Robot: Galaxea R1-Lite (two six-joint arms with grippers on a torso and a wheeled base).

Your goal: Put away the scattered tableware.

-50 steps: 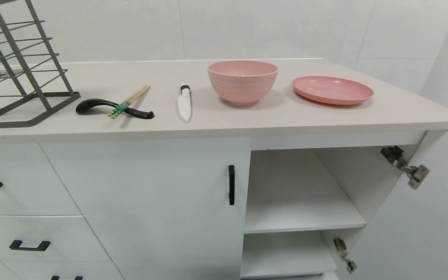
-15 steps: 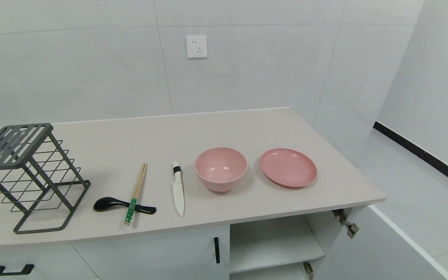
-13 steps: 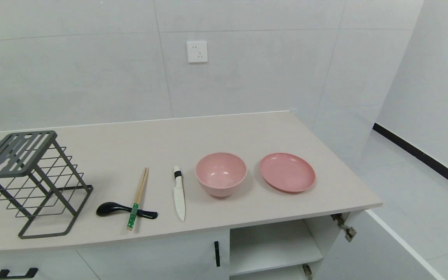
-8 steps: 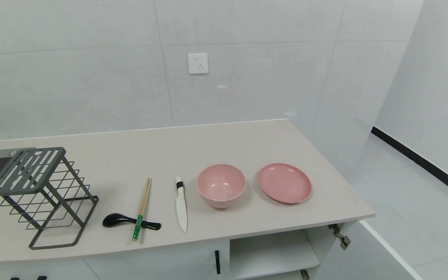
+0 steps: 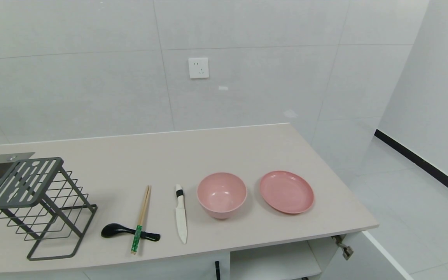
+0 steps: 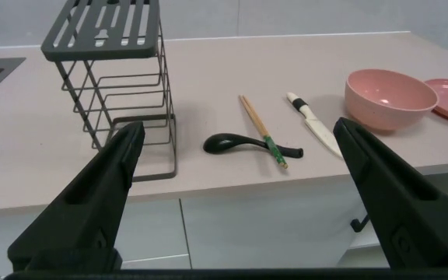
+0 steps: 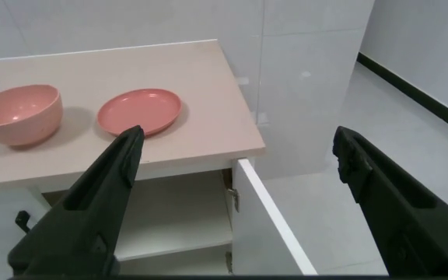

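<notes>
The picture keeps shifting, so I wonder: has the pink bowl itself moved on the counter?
No. The bowl sits between knife and plate as before; the camera moved.

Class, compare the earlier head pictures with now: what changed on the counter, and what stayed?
The head camera moved: it rose, so the cabinet front dropped mostly out of view. Nothing was taken hold of or let go. The bowl, plate, knife, chopsticks across the spoon and rack lie as before.

The bowl and plate look glossy, the chopsticks wood, the spoon glossy, the rack painted metal wire, the counter smooth and matt.
</notes>
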